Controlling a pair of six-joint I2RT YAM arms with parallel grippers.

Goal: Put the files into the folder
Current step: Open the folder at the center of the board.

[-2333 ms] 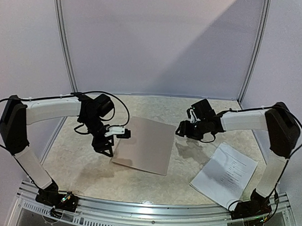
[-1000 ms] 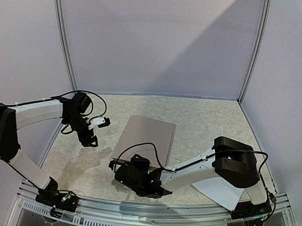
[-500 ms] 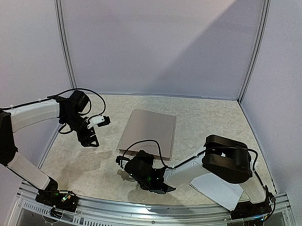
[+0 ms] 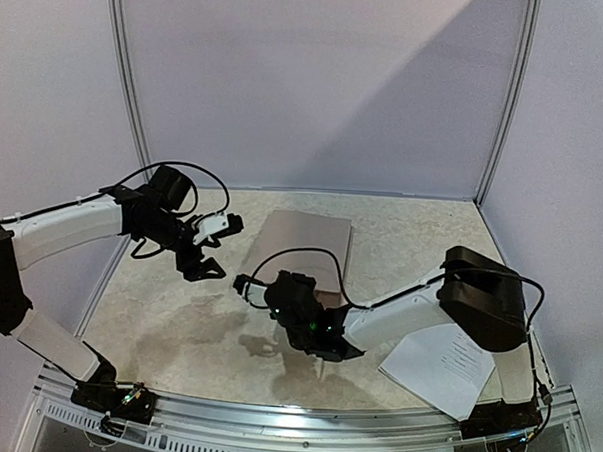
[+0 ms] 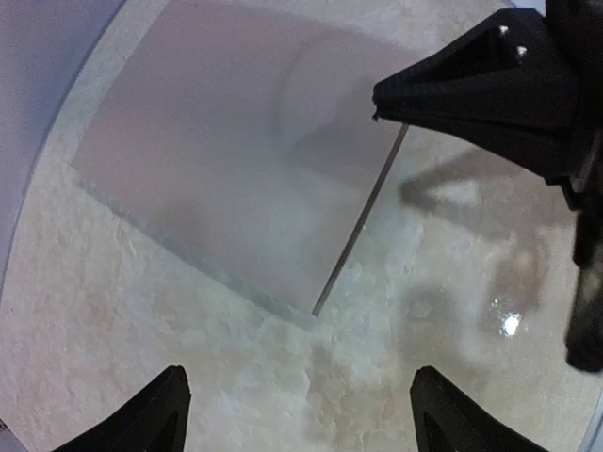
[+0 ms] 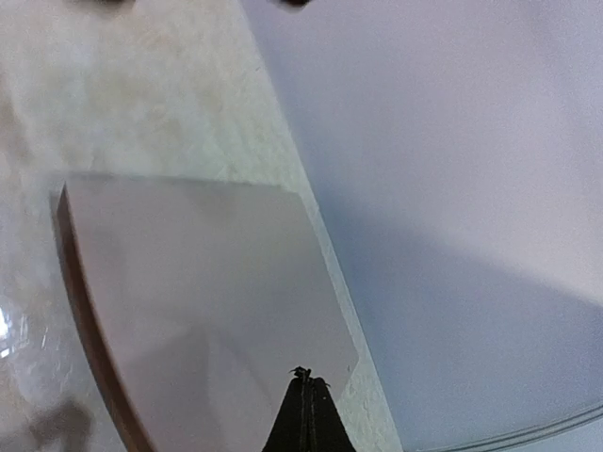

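Tan cardboard folder (image 4: 311,231): our right gripper (image 4: 245,283) moves above it, shut on nothing; left gripper (image 4: 224,245) spread, standing by.

I can't read a single word from here. The files (image 4: 442,365) carry short rows of black print on the top sheet, but in my overhead view the lettering is far too small to make out. The folder (image 4: 308,244) shows me only a plain tan cover in all three views
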